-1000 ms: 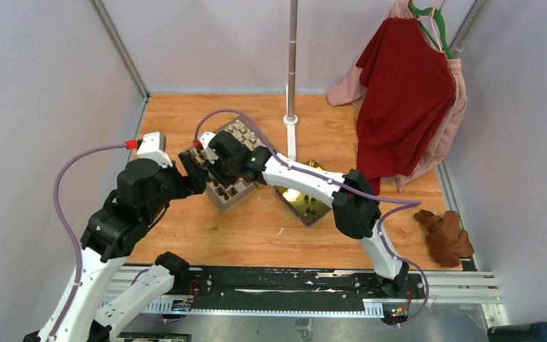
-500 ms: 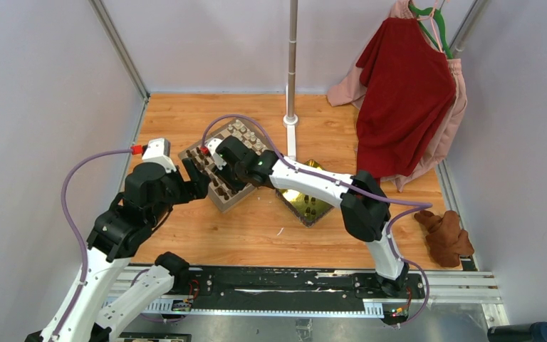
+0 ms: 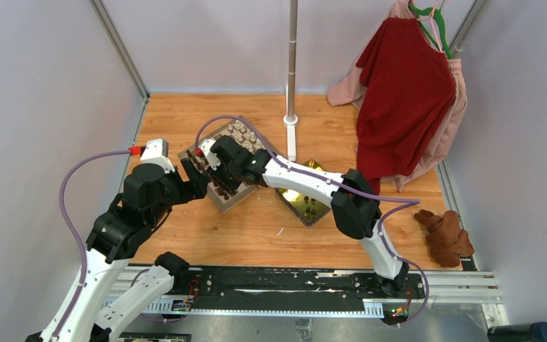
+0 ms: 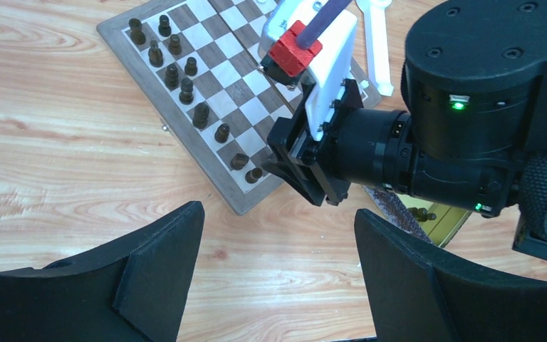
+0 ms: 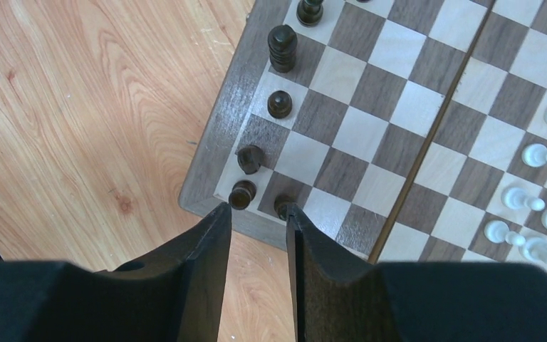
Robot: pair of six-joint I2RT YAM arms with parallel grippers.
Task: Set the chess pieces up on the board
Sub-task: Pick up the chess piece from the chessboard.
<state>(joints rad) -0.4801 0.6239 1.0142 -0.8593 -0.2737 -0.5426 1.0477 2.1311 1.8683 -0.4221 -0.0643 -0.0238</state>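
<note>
Right gripper (image 5: 256,208): parted only by a narrow gap, nothing seen clamped between the fingers, hanging over one corner of the board (image 5: 210,167) with the tips pointing down at the rim.

Just beyond the tips, on the corner square of the board, one dark brown piece (image 5: 242,194), close to the inner side of one finger. On the next square along the same edge, a second dark piece (image 5: 283,206), half hidden behind the other finger. Probably held so narrow in order to slip between close neighbours without knocking them.

Further along the board's side rim, more dark pieces (image 5: 283,47), upright, one on each square. On the other half of the board, past the fold line, cream-white pieces (image 5: 534,154) crowded together.

Beside the board, away from this corner, a yellow tray (image 4: 450,226) with a few small pieces in it; so, judged well along but not finished.

Left gripper (image 4: 276,221): wide open and empty, hovering off the board above the wooden table (image 4: 57,142), probably kept clear of the working arm.
</note>
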